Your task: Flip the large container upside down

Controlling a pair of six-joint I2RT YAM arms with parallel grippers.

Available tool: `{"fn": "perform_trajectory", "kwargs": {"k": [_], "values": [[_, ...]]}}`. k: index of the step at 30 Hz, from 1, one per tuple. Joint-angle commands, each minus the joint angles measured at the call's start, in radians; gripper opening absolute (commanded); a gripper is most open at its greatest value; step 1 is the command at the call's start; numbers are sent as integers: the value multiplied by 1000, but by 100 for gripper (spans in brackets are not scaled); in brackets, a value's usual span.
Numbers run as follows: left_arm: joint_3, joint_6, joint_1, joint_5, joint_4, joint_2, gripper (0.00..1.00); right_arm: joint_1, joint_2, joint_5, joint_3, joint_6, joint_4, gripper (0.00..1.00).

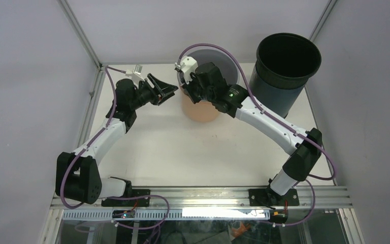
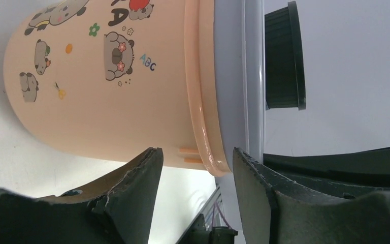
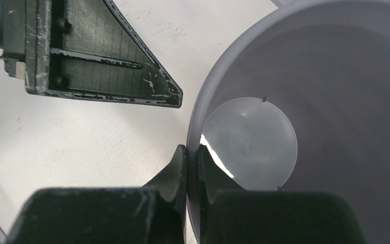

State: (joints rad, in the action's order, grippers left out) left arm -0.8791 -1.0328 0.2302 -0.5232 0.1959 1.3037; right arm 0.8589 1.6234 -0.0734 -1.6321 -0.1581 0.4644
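A peach bucket with cartoon animals and a grey rim and inside stands open side up at the back middle of the table. My right gripper reaches down from above and is shut on the bucket's left rim; in the right wrist view the thin grey wall is pinched between its fingers. My left gripper is open and empty just left of the bucket. In the left wrist view the bucket's peach lip lines up with the gap of that gripper, just ahead of the tips.
A taller black pot stands open side up at the back right corner, also seen behind the bucket in the left wrist view. Grey walls close in the table at the back and sides. The left gripper's finger shows close to the rim.
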Motion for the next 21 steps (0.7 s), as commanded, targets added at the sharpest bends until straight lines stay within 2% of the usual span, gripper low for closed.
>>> {"fn": "perform_trajectory", "kwargs": {"k": [1, 6, 13, 17, 21], "values": [[-43, -17, 17, -13, 79, 17, 55, -2, 3, 39, -83, 23, -46, 0], [-39, -43, 46, -9, 114, 48, 53, -1, 4, 50, -87, 31, -42, 0], [-31, -101, 71, -7, 196, 91, 25, -1, 1, 78, -86, 49, -34, 0], [-37, -113, 75, -3, 209, 108, 14, -2, 1, 93, -101, 59, -22, 0], [-32, -124, 78, 16, 187, 107, 9, -1, -6, 101, -130, 80, 3, 0]]}}
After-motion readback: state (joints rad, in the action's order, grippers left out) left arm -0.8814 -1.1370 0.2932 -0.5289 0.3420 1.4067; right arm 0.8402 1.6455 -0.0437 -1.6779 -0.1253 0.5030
